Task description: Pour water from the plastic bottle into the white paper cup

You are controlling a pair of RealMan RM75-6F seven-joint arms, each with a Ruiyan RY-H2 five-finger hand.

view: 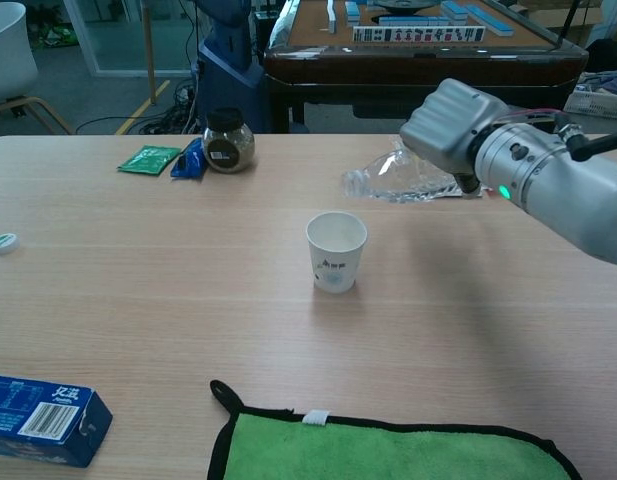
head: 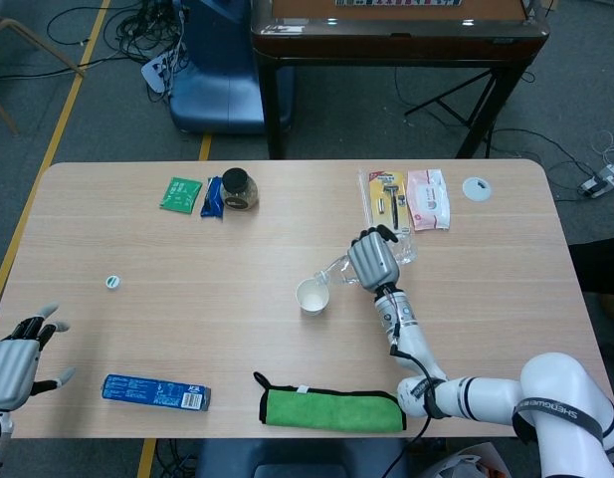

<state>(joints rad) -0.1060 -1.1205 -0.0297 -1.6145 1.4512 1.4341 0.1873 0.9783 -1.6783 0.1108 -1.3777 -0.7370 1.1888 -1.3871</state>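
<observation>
The right robot hand (view: 450,125) is wrapped around the body of the bottle (view: 393,178), holding it almost flat above the bench (view: 168,290), with the open neck pointing away from the palm toward the cup (view: 336,251). The cup stands upright on the bench, below and just beyond the neck rather than squarely under it — in the chest view the mouth looks to sit slightly to the hand's side of the cup's rim. Whether any water is running out cannot be told; no stream shows.

The main risk, as I judge it, is a miss: with the neck not plainly over the opening, tipping further could send water onto the bench beside the cup. The bottle is thin and looks crumpled under the hold, so a firmer squeeze could push water out in a gush. A light paper cup could also be knocked over if the neck dips and touches its rim. The green cloth (view: 388,452) lies well nearer the robot than the hand, too far off to catch a spill.

The left robot hand (head: 10,360) rests with fingers spread at the bench's edge, far from the cup — holding nothing.
</observation>
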